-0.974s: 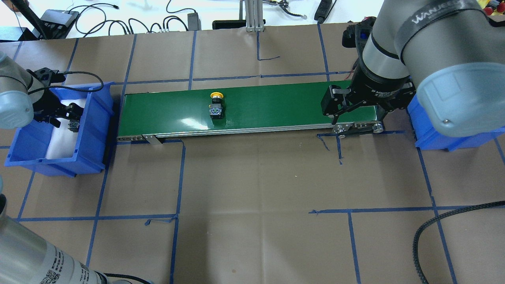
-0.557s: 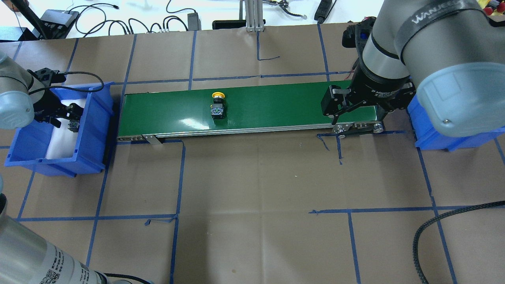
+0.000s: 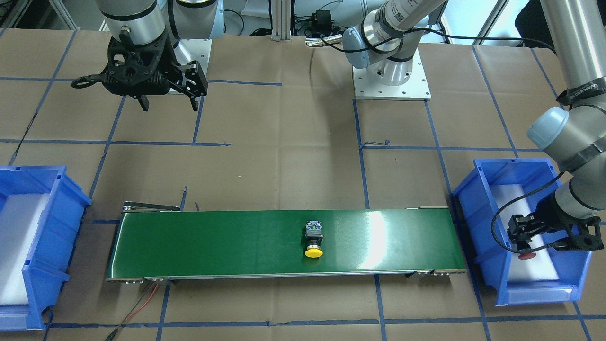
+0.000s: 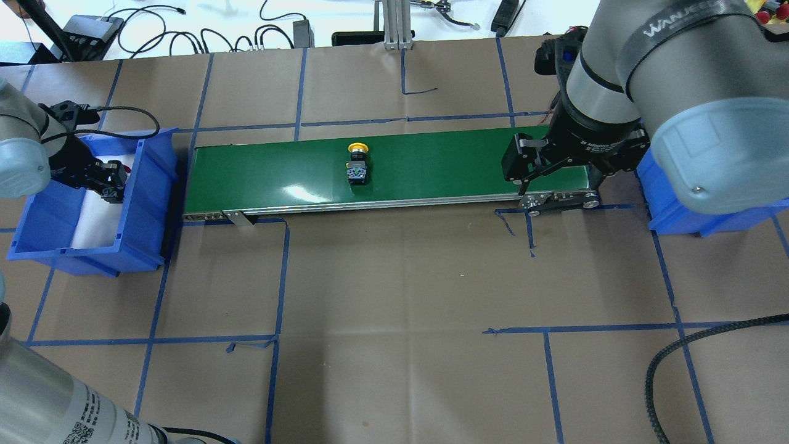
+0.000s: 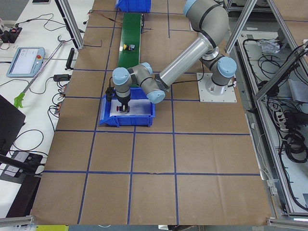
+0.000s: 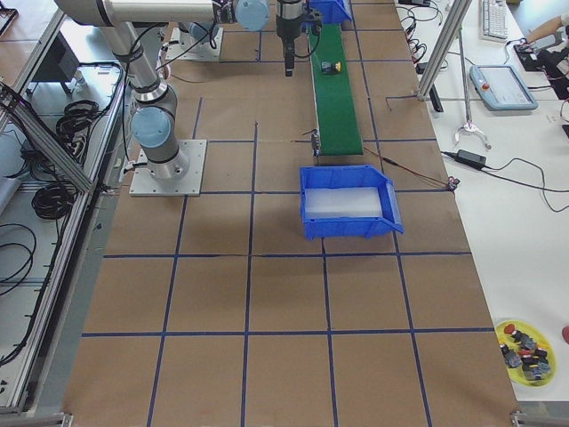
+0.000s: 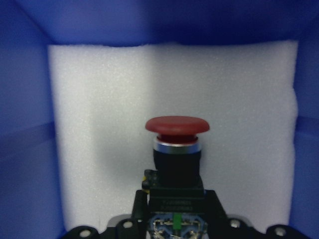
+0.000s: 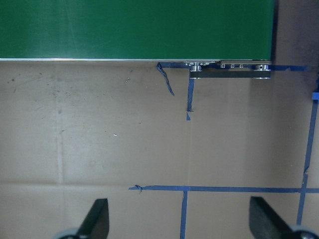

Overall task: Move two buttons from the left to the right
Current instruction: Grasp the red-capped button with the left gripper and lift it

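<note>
My left fingers (image 4: 108, 184) are clamped on the black body of the red button (image 7: 177, 127), with its cap pointing away from the wrist. They sit down inside the blue bin (image 4: 143, 203) at the left edge of the overhead frame, over its white foam (image 7: 99, 124). I can't tell whether the button is clear of the foam.

My right fingers (image 8: 97, 219) are spread wide with nothing between them. They hover above the table (image 8: 149, 149), just beside the end of the green belt (image 4: 431, 160) at the right of the overhead frame.

The yellow button (image 4: 357, 166) lies on its side about mid-belt, to the left of those fingers in that frame. Its long axis runs across the belt, cap toward the top edge. I judge my right arm the nearer one to it.

The second blue bin (image 3: 57, 227), at the left edge of the front view, shows only a foam liner (image 3: 19, 246). Next I'd let go of the red one in the bin where my left fingers are.
</note>
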